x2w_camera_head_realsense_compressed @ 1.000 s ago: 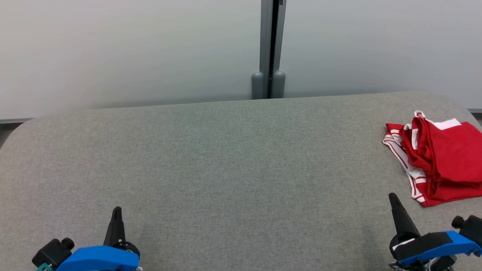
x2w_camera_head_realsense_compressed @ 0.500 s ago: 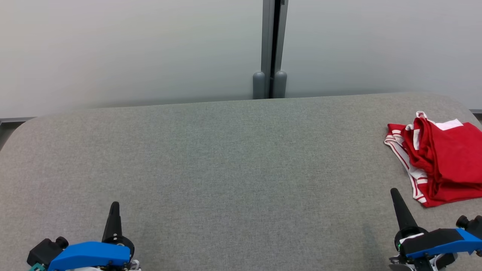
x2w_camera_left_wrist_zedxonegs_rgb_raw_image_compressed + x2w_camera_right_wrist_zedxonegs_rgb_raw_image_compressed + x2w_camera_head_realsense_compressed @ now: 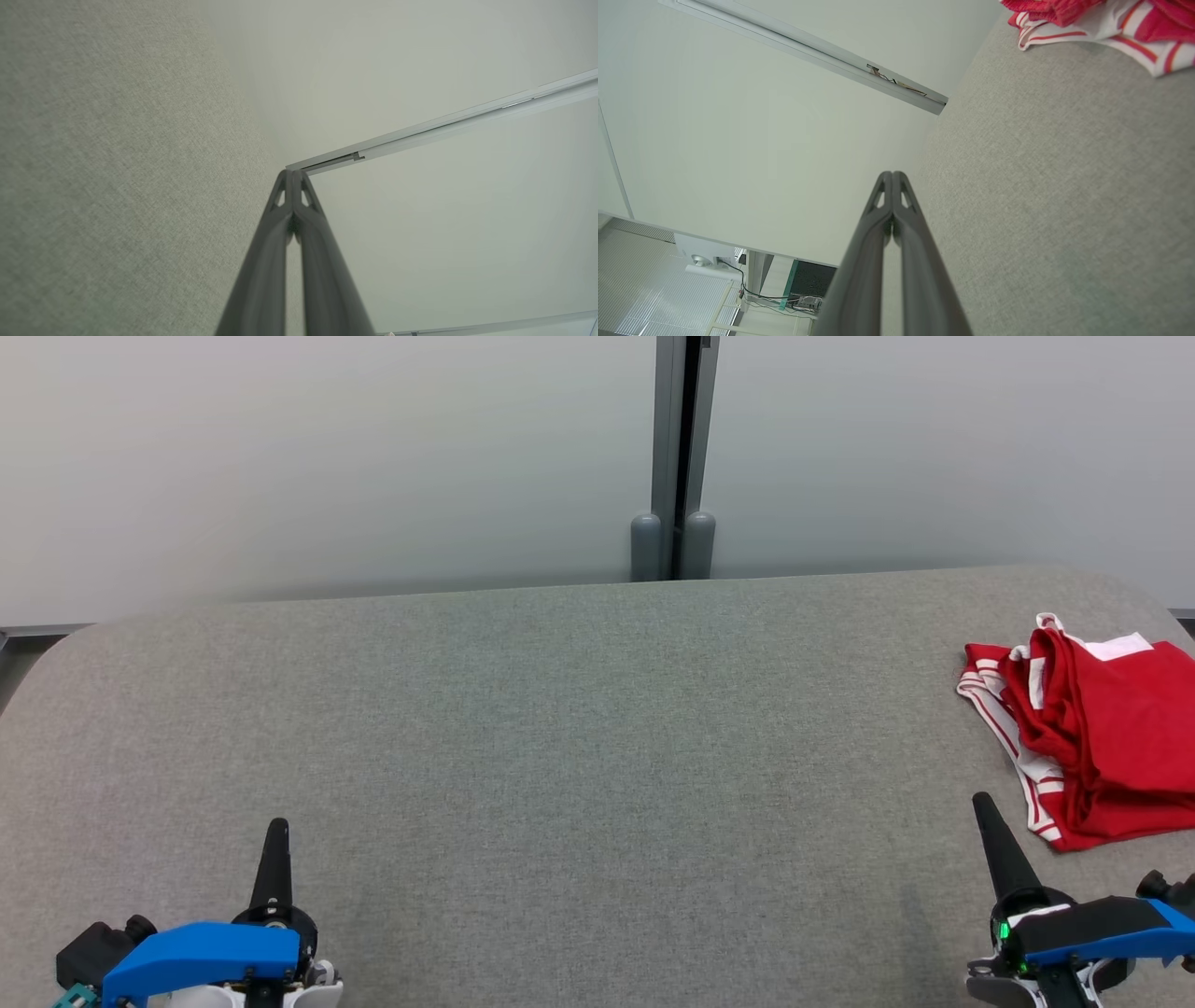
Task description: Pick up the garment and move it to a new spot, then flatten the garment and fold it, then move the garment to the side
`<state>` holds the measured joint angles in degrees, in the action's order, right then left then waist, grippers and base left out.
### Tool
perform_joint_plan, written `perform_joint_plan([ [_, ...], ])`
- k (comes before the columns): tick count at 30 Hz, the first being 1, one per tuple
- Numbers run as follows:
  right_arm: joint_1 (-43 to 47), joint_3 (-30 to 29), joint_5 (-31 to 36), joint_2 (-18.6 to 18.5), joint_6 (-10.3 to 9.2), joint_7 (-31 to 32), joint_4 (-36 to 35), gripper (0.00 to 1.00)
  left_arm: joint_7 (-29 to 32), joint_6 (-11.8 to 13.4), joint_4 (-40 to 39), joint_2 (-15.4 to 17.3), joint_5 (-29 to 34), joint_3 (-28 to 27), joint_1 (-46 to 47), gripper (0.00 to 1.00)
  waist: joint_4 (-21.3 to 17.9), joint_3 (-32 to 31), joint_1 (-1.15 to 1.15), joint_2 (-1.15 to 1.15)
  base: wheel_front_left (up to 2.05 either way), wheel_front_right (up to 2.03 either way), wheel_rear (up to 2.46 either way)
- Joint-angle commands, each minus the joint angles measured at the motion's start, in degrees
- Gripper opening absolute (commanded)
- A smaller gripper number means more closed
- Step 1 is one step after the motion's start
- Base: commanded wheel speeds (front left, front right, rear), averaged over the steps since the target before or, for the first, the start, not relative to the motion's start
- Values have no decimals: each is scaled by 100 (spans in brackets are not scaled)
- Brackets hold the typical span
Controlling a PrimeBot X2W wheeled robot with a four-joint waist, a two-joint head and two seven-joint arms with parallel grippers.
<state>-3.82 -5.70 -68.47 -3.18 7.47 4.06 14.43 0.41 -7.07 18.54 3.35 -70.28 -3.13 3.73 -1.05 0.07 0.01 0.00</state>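
We see the garment, red w/ white stripes and trim, lying bunched at the far right of the grey fabric-covered table. Its right part is cut off by the head view's edge. The layers are rumpled, so we can't tell how neat the fold is. The right gripper is at the table's near right, just in front of the garment and apart from it, jaws together w/ nothing betw. them. The left gripper is at the near left, well apart from the garment, jaws likewise pressed together and empty. Both point twd the pale wall panels behind the table, split by a grey post. The right wrist view catches the garment's striped edge at top right.
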Motion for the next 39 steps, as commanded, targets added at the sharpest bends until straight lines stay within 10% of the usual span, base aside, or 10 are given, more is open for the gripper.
perform_joint_plan([
  [1, -134, -17, -122, 3, 3, 32, -56, 0, 23, -23, -76, 9, -104, -46, 142, 0, 1, 0, -1, 0, 0, 0, 0],
  [39, -233, -78, -1886, 27, 4, 204, -49, 0, 495, -59, -378, -38, -1737, -293, 265, 0, 77, 8, -1, 0, 0, 0, 0],
])
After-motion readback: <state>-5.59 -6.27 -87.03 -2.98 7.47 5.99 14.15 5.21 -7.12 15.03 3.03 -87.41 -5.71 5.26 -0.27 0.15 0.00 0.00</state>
